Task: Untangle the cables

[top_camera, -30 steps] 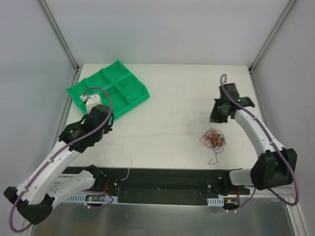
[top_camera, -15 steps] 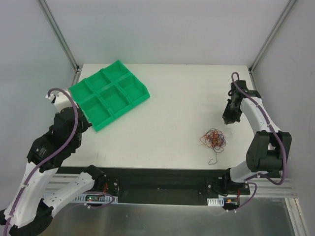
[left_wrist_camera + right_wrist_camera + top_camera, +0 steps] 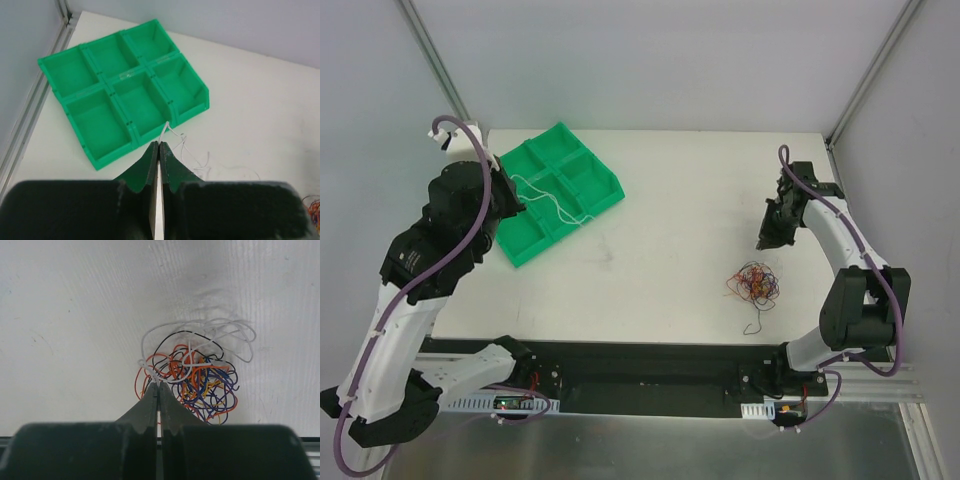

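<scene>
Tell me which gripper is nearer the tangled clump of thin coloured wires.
Right. The right gripper hangs just beyond the tangled clump of thin coloured wires; the left gripper is far off at the green compartment tray, pinching a thin white wire.

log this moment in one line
left fingers shut on white wire by green tray | right fingers shut, clear of tangle | tangle on table

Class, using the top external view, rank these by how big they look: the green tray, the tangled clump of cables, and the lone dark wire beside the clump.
1. green tray, clearly largest.
2. tangled clump of cables.
3. lone dark wire, smallest.
All lie on the table, so nearness barely matters.
</scene>
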`<state>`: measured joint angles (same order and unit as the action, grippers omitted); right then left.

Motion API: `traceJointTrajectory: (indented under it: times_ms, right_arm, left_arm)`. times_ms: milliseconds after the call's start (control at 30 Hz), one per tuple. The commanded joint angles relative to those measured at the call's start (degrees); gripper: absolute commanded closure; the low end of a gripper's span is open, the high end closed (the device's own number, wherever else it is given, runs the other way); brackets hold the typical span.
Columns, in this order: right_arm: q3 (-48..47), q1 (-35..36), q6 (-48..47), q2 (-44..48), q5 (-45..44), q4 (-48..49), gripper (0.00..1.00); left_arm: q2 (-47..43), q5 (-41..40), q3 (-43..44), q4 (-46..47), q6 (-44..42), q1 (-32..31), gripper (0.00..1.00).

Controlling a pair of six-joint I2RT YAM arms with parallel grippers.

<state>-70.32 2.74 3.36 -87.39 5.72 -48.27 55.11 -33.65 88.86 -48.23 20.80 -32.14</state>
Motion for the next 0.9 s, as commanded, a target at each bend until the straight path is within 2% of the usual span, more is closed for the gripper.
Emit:
traceJointTrajectory:
  times_ms: [0, 100, 267, 300, 433, 533, 667, 733, 800, 867]
  right_arm:
    - [1.6, 0.7, -1.9, 2.4, 2.9, -0.2, 1.00]
    - [1.9, 1.1, -2.5, 2.8, 2.6, -0.9, 0.99]
    - [1.7, 2.1, -2.9, 2.6, 1.3, -2.1, 0.92]
    - [1.6, 2.4, -3.0, 2.4, 1.1, -2.4, 0.85]
    - [1.2, 5.5, -4.5, 2.4, 0.2, -2.4, 0.49]
    - [-0.2, 9.7, -4.8, 2.3, -1.7, -2.5, 0.38]
    - [-3.3, 16.8, -4.1, 1.3, -0.5, -1.2, 0.33]
    - [-3.9, 19.8, -3.5, 0.5, 4.4, 1.0, 0.31]
    - [-3.4, 21.9, 1.0, -0.7, 9.7, 4.1, 0.31]
    - [-3.3, 25.5, 3.1, -2.9, 11.6, 6.8, 0.31]
  left_arm:
    - [3.6, 1.6, 4.5, 5.9, -3.3, 0.4, 1.00]
    - [5.8, 4.9, 5.6, 7.2, -1.2, 0.4, 1.00]
    - [7.2, 12.4, 5.1, 7.6, 3.8, 0.4, 1.00]
    - [6.9, 15.1, 4.2, 7.6, 5.3, 0.4, 1.00]
    - [6.2, 29.4, -1.6, 8.0, 8.4, 0.4, 1.00]
    - [4.5, 37.2, -7.1, 8.2, 9.4, 0.4, 1.00]
    - [3.5, 48.0, -11.8, 8.1, 9.4, 0.4, 1.00]
    - [3.5, 55.1, -13.5, 9.0, 8.0, 0.4, 1.00]
    - [3.9, 60.2, -15.7, 8.9, 5.6, 0.4, 1.00]
    - [3.8, 60.0, -18.0, 7.1, 5.3, 0.4, 1.00]
